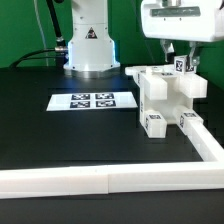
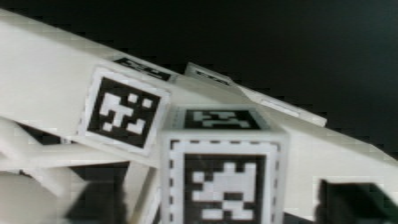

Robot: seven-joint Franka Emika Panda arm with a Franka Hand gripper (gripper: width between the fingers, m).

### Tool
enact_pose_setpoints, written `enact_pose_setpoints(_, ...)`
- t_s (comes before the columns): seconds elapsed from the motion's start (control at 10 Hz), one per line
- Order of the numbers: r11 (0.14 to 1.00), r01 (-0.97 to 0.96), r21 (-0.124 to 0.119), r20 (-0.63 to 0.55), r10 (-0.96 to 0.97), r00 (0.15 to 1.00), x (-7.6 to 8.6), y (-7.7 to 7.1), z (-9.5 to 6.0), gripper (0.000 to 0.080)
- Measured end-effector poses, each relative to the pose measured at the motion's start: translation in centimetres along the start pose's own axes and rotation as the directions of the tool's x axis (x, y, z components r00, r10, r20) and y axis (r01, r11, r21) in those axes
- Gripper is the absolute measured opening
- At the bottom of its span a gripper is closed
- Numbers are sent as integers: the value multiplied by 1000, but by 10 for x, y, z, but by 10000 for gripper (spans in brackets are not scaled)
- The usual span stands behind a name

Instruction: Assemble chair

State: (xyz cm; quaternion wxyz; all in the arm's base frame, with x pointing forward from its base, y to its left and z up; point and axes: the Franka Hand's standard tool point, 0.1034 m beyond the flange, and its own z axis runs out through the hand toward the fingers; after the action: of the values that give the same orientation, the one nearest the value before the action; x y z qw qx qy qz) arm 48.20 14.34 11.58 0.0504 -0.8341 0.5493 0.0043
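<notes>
The chair [image 1: 163, 98] lies at six o'clock from our gripper [image 1: 179, 56], its post [image 1: 181, 67] upright just beneath; our jaws are a little over half open.

text: none legible | triangle sign [image 1: 88, 34]: robot base [image 1: 90, 58] | tags [image 2: 121, 105]: chair [image 1: 160, 90], marker board [image 1: 58, 101]

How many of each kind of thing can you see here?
chair: 1
marker board: 1
white border rail: 1
robot arm: 1
total: 4
</notes>
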Motion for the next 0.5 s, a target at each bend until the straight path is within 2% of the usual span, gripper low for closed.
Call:
enact_pose_setpoints(0.1,1000,29,-8,3,-29,1000,-1,1,0,615)
enact_pose_setpoints(0.3,991,129,-39,0,-129,992,-6,0,-1,641)
enact_pose_setpoints(0.5,938,343,-50,-11,-344,939,-8,-3,-3,648)
